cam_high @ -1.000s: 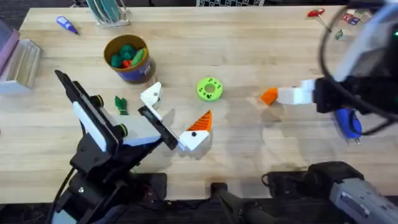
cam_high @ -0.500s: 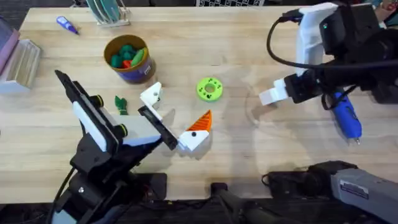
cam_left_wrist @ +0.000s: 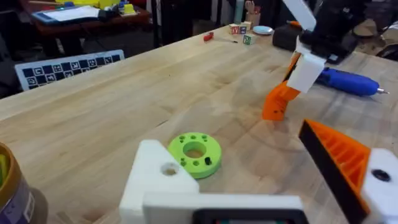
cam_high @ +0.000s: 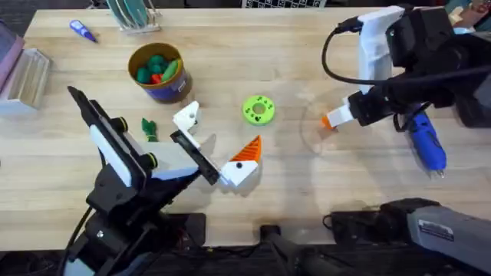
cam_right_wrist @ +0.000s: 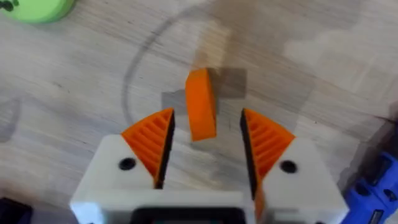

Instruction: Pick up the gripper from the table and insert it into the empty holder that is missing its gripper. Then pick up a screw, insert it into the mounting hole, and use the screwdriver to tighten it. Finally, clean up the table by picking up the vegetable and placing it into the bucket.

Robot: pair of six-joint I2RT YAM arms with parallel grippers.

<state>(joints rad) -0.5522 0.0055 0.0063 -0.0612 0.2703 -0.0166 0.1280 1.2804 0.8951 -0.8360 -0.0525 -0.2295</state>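
We see the right hand with its fingers apart straddling the orange gripper on the bench, while the left hand rests open near the vegetable.

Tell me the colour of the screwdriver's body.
Blue; the screwdriver shows best in the overhead view.

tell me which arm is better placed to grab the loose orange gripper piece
Right. The right gripper hangs open directly over the gripper, one pad on each side. The left gripper sits far across the table.
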